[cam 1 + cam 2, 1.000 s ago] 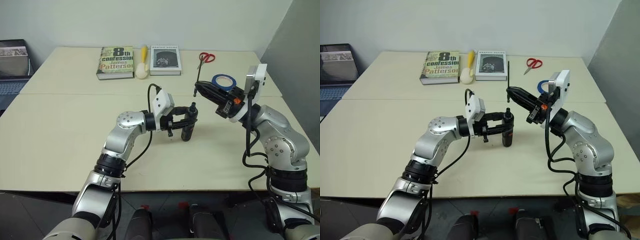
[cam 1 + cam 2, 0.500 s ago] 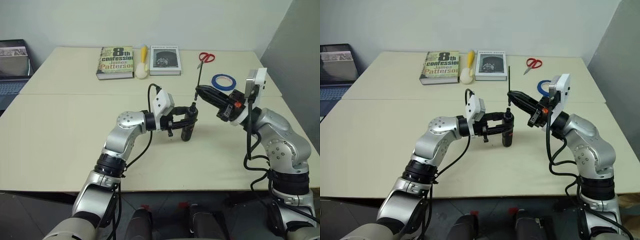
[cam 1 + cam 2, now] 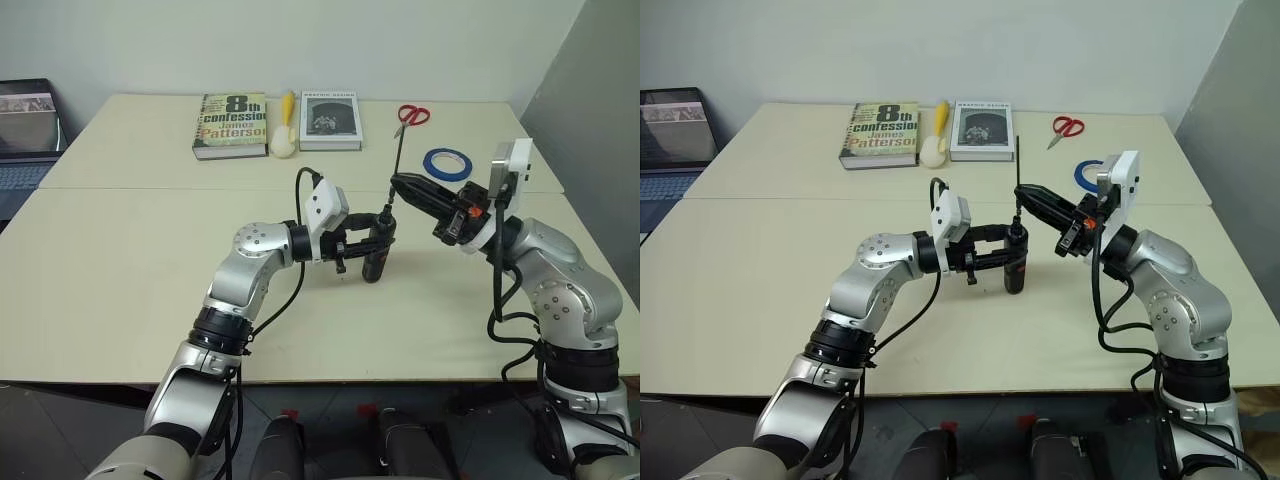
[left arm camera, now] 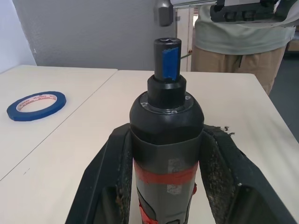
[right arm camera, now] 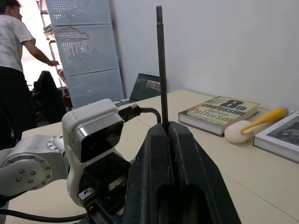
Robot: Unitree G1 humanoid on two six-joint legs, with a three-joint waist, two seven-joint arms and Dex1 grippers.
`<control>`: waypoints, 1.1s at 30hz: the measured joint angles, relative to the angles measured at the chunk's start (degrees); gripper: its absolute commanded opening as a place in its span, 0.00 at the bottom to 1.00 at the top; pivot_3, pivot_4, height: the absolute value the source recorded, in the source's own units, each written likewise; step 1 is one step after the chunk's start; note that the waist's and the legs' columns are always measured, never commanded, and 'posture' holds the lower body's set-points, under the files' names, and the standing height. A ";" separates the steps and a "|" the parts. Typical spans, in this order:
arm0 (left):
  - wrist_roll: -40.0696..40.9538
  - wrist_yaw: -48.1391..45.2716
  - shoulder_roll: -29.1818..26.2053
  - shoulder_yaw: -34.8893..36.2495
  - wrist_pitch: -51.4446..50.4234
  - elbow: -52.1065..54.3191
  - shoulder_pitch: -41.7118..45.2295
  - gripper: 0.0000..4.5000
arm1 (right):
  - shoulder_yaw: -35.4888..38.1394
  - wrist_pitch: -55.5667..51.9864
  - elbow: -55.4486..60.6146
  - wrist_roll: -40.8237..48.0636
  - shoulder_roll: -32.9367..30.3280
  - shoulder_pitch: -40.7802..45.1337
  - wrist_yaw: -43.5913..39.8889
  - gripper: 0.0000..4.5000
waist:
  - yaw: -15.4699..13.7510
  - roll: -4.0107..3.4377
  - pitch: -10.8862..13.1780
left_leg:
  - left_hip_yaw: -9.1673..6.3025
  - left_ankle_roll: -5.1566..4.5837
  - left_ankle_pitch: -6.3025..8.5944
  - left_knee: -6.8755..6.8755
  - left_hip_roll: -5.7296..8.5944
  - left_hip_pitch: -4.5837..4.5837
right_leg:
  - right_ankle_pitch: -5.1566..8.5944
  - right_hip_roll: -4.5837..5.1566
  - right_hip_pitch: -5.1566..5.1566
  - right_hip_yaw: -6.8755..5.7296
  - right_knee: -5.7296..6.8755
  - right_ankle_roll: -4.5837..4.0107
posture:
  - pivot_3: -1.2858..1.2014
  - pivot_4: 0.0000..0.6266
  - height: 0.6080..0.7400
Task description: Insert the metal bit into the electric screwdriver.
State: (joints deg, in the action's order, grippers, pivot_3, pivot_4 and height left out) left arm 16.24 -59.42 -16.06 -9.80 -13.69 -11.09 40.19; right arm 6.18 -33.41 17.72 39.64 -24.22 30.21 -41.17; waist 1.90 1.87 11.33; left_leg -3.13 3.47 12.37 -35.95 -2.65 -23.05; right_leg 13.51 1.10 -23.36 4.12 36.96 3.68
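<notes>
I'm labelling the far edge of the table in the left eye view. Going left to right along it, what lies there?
laptop → thick paperback book → yellow-handled brush → grey book → red scissors → blue tape roll

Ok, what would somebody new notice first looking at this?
Mid-table, the left end effector grips the electric screwdriver upright. Right beside it, the right end effector pinches the metal bit, which sticks up above the screwdriver's top. A blue tape roll lies behind.
</notes>
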 measured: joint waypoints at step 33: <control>-0.03 -0.69 -0.09 0.01 0.00 0.00 0.00 0.37 | -1.12 0.40 -2.11 -0.18 -4.52 1.21 -6.07 0.00 | 0.00 0.00 0.00 | 0.00 0.00 0.00 0.00 0.00 0.01 | 0.01 0.00 0.00 0.00 0.00 -0.02 | 0.52 0.24 1.00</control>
State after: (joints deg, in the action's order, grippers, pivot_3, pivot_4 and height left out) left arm 16.21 -60.11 -16.15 -9.79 -13.69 -11.09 40.19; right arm 5.06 -33.01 15.61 39.46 -28.74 31.42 -47.24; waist 1.90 1.87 11.33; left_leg -3.13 3.47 12.37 -35.96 -2.65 -23.04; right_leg 13.52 1.10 -23.35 4.12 36.96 3.66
